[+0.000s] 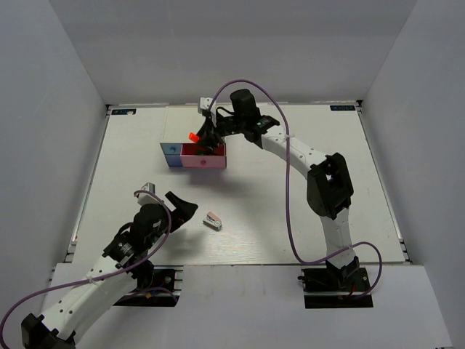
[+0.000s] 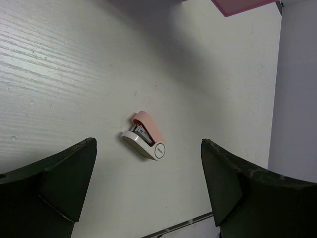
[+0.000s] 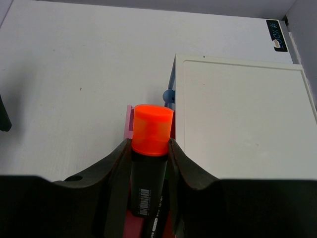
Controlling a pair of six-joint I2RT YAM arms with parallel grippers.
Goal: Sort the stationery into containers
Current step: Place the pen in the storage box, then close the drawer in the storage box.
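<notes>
My right gripper (image 3: 150, 148) is shut on a black highlighter with an orange cap (image 3: 151, 128), which it holds upright over the pulled-out pink drawer (image 3: 129, 122) of the white-topped box (image 3: 242, 119). From above, the orange cap (image 1: 193, 137) sticks up at the box's front edge, over the pink drawer (image 1: 205, 161). A second black barrel shows in the drawer just under the held one. The pink-and-white stapler (image 2: 144, 141) lies on the table below my left gripper (image 2: 148, 148), which hangs open above it, apart from it. The top view shows the stapler (image 1: 212, 220) right of that gripper (image 1: 168, 200).
The light blue drawer (image 1: 173, 154) sits left of the pink one, and a blue knob (image 3: 169, 95) shows beside the white top. Grey walls stand round the white table (image 1: 305, 218). Its near edge (image 2: 178, 227) runs close below the stapler.
</notes>
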